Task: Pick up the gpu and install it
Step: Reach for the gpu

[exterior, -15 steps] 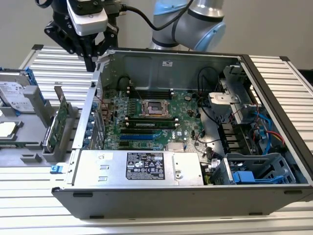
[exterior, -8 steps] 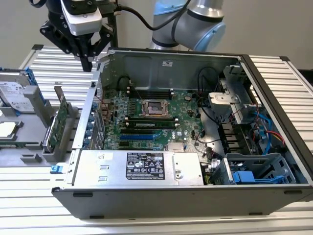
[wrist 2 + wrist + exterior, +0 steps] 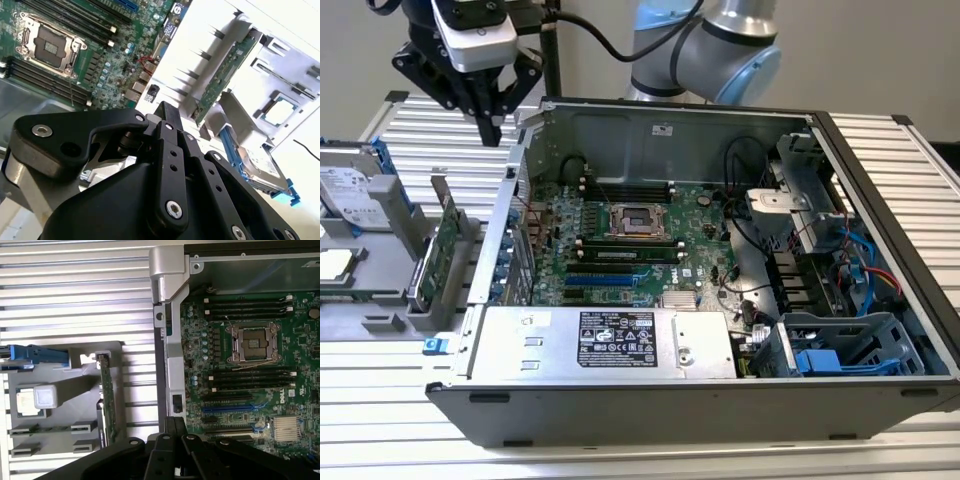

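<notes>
The gpu (image 3: 444, 252) stands on edge in a slot of the grey holder (image 3: 380, 305), at the exterior view's left, beside the open computer case (image 3: 670, 108). Its green board also shows in the second wrist view (image 3: 220, 80) and in the first wrist view (image 3: 107, 395). My gripper (image 3: 490, 128) hangs well above the table, higher than the gpu and near the case's back corner. Its black fingers are shut together with nothing between them, in both wrist views (image 3: 167, 112) (image 3: 175, 422).
The motherboard (image 3: 630, 230) lies in the case with an empty CPU socket (image 3: 638, 220) and a silver power supply (image 3: 610, 340) in front. A silver hard drive with blue rails (image 3: 355, 190) and a processor chip (image 3: 335, 265) sit in the holder.
</notes>
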